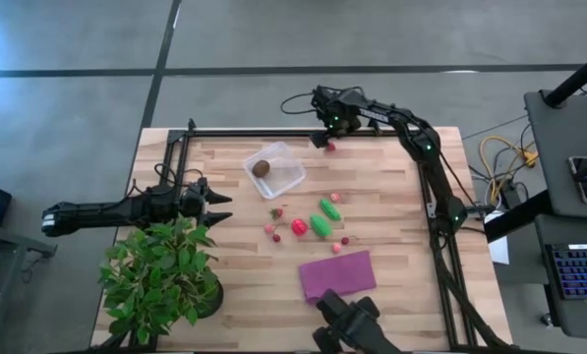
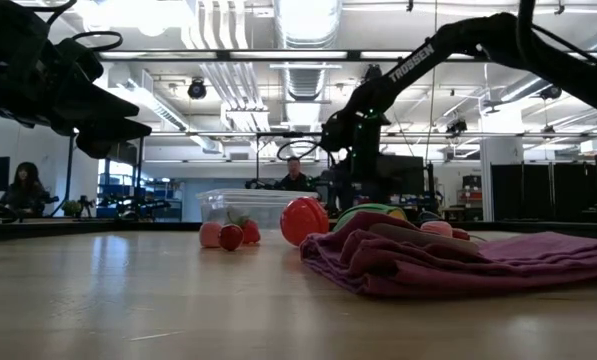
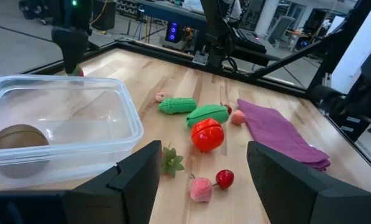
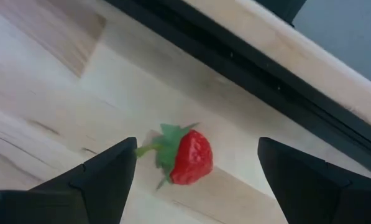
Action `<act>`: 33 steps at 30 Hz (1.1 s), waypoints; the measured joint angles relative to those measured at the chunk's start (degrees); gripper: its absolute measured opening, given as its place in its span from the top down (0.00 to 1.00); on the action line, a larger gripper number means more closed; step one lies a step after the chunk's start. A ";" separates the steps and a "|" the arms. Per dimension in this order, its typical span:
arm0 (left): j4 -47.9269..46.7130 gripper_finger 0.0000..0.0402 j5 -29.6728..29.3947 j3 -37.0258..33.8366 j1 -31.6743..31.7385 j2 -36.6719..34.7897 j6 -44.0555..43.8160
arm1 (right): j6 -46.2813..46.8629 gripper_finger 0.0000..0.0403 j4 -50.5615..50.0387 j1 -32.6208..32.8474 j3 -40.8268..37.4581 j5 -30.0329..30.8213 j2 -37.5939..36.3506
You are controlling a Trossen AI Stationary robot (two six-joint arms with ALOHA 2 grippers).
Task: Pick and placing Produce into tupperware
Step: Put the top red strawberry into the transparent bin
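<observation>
The clear square tupperware [image 1: 285, 175] sits on the table's far middle, and the brown ball [image 1: 261, 168] lies inside it. A red strawberry [image 4: 188, 157] with a green leaf cap lies on its side by the far rail. My right gripper [image 4: 197, 148] hovers over it, open, one finger on either side and apart from it. More produce lies mid-table: two green oblong pieces [image 1: 321, 225], a red round piece [image 1: 299, 227], pink pieces [image 1: 271, 230] and a small red berry [image 1: 345, 240]. My left gripper [image 1: 217, 202] waits open above the table's left side, pointing toward the loose produce.
A purple cloth [image 1: 337, 275] lies crumpled near the table's near edge. A leafy potted plant [image 1: 163, 275] stands at the near left corner. A black rail [image 4: 247, 68] runs along the far edge just behind the strawberry. People sit in the room beyond [image 2: 23, 185].
</observation>
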 joint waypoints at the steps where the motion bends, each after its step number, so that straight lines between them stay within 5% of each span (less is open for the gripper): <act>1: 0.00 0.44 0.00 0.02 -0.02 0.00 0.02 | -0.79 0.19 -0.56 -0.01 0.20 0.10 0.47; 13: 0.00 0.44 0.00 0.02 -0.02 -0.02 0.01 | -9.57 0.20 -3.61 1.40 -0.31 3.15 0.53; 25: 0.02 0.44 0.00 0.02 0.00 0.00 0.00 | -10.08 0.43 -2.29 1.76 -0.14 3.18 0.80; 33: 0.02 0.44 0.00 0.02 -0.01 0.00 0.01 | -10.10 0.49 -1.10 1.88 -0.49 3.18 0.80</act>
